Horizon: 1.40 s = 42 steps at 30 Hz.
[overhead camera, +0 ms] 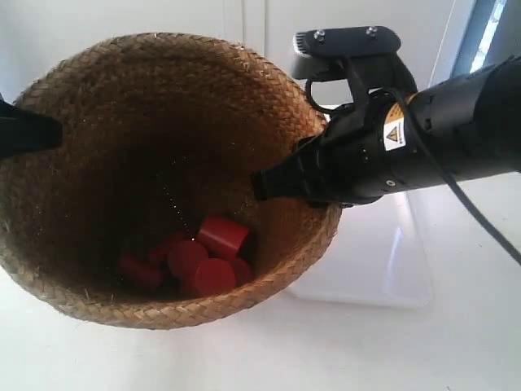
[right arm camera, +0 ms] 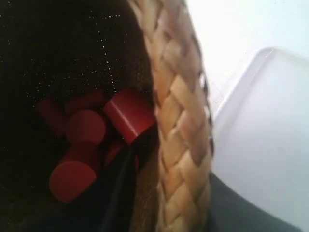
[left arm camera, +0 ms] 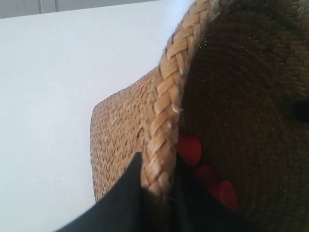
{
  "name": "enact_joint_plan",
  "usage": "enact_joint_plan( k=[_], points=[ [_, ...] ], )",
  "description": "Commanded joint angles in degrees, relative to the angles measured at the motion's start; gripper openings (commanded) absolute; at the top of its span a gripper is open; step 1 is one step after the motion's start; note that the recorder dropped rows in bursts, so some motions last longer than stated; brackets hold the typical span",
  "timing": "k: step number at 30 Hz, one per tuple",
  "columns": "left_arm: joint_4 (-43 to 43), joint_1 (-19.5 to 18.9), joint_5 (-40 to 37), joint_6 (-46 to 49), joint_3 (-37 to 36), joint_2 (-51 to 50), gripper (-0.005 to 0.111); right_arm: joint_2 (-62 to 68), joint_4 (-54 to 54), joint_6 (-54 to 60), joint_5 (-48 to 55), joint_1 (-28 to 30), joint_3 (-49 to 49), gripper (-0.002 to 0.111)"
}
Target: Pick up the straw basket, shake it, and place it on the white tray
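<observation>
The straw basket (overhead camera: pixel 122 147) fills the exterior view, held up and tilted toward the camera, with several red cylinders (overhead camera: pixel 207 257) lying in its dark bottom. My left gripper (left arm camera: pixel 157 191) is shut on the braided rim (left arm camera: pixel 161 116), one finger outside the wall and one inside. On the opposite rim (right arm camera: pixel 181 130) my right gripper (right arm camera: pixel 166 203) is also shut, straddling the braid. The white tray (overhead camera: pixel 383 261) lies on the table behind and below the basket, at the exterior view's right; its corner (right arm camera: pixel 270 125) shows in the right wrist view.
The black arm (overhead camera: pixel 423 138) at the exterior view's right reaches across above the tray. White tabletop (left arm camera: pixel 53 82) spreads beneath the basket. A white wall and a window edge (overhead camera: pixel 488 32) stand behind.
</observation>
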<state>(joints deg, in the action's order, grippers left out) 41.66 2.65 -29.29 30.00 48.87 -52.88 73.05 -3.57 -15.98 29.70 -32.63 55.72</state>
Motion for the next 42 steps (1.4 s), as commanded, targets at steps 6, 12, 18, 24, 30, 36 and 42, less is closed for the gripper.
enact_joint_plan(
  k=[6, 12, 18, 24, 30, 36, 42],
  points=[
    [1.8, -0.2, -5.7, 3.2, 10.3, 6.0, 0.0, -15.5, 3.2, 5.7, -0.8, 0.0, 5.7, 0.0],
    [3.3, 0.0, -0.4, 0.3, -0.4, 1.1, 0.0, -4.6, 3.6, 2.8, 3.8, 1.8, -1.9, 0.0],
    [3.4, -0.1, 0.3, 1.8, 0.6, 1.5, 0.0, -5.4, 3.6, 3.9, 0.4, 1.8, -1.0, 0.0],
    [3.3, -0.1, -0.6, 1.8, 0.6, 1.4, 0.0, -5.2, 3.6, 3.9, 0.1, 1.8, -1.1, 0.0],
    [1.1, -0.1, 0.1, 1.8, 0.4, 1.4, 0.0, -1.5, 3.6, 4.7, 0.6, 1.8, -1.1, 0.0],
    [-1.3, -0.1, 5.3, 1.8, -0.8, 1.4, 0.0, 0.8, 3.6, 4.7, -0.2, 1.8, -1.0, 0.0],
    [1.7, -0.1, -3.6, 0.3, 15.5, 8.3, 0.0, -10.6, 9.8, 12.8, 14.1, 1.8, 12.8, 0.0]
  ],
)
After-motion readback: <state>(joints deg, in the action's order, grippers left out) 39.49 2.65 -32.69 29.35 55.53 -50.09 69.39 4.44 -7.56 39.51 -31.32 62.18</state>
